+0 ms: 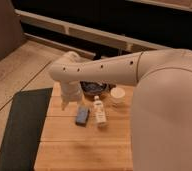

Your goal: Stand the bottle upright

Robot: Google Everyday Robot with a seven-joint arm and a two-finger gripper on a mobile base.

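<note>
- Bottle (99,111) lies flat mid-frame on the surface (79,147), block (82,116) just left.
- Gripper (66,103) left of centre, above the block; whether open or closed, cannot tell.

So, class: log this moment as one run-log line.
bottle: lying on table | end effector: above table, block between it and bottle | upright: not yet

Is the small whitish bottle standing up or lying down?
Lying down: the slim whitish plastic bottle lies lengthwise on the wooden table beside the flat blue-grey rectangular block. The gripper is picture-left of both.
</note>
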